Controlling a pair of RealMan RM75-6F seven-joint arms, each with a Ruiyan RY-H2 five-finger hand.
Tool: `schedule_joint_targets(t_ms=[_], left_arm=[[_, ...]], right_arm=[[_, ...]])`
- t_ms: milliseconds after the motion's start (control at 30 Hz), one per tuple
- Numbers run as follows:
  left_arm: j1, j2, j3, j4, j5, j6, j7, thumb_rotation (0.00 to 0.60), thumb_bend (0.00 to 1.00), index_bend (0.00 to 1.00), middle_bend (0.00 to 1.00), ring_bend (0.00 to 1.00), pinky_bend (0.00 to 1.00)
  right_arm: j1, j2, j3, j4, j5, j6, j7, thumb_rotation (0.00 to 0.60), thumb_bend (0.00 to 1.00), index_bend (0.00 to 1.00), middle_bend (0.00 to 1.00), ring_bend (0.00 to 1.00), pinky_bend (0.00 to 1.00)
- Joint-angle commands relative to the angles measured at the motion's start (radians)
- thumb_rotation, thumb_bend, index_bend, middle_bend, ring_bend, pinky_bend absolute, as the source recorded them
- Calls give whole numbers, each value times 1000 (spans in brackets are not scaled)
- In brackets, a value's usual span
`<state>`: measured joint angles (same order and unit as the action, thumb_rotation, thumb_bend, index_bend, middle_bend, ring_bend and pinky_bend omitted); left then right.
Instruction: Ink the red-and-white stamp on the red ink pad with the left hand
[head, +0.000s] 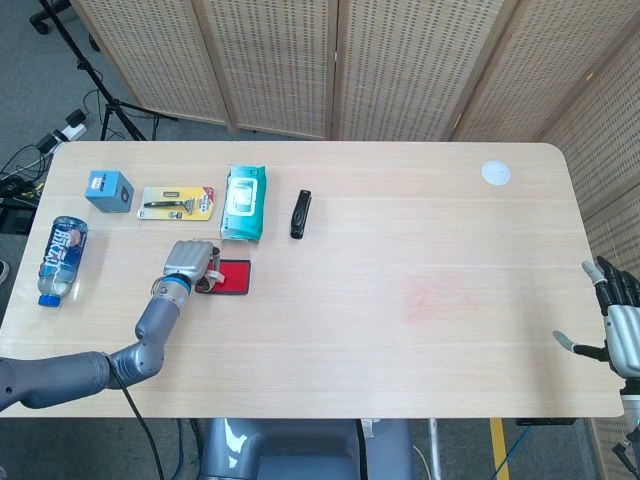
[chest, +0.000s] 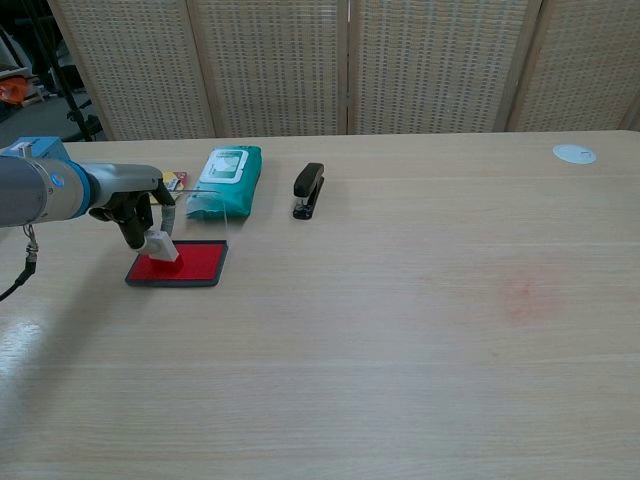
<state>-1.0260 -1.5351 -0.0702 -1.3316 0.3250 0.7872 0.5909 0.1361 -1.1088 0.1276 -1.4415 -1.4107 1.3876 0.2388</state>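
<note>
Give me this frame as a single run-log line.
step: inking | left hand: holds stamp on red ink pad | right hand: idle at table edge, holds nothing | nearby: wipes pack, stapler

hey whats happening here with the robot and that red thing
The left robot hand holds the red-and-white stamp and has it down on the left part of the red ink pad, tilted rather than square, so inking is under way. The right robot hand sits idle at the right edge of the table, holding nothing. A stapler and a wipes pack lie just behind the pad.
</note>
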Motion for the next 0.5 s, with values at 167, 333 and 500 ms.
schedule_joint_targets(t_ms=[167, 333, 500], left_arm=[[1, -6, 3, 6, -1, 0, 4, 600, 413, 639, 912, 976, 949], [1, -4, -1, 2, 0, 3, 5, 600, 413, 639, 912, 976, 949], [1, 26, -12, -39, 9, 22, 3, 600, 413, 640, 912, 976, 949]], right_arm=[[-1, 1, 0, -1, 0, 0, 1, 600, 0, 0, 0, 0, 0], [-2, 2, 0, -3, 1, 1, 4, 600, 0, 0, 0, 0, 0], [-2, 3, 0, -4, 0, 2, 6, 600, 0, 0, 0, 0, 0]])
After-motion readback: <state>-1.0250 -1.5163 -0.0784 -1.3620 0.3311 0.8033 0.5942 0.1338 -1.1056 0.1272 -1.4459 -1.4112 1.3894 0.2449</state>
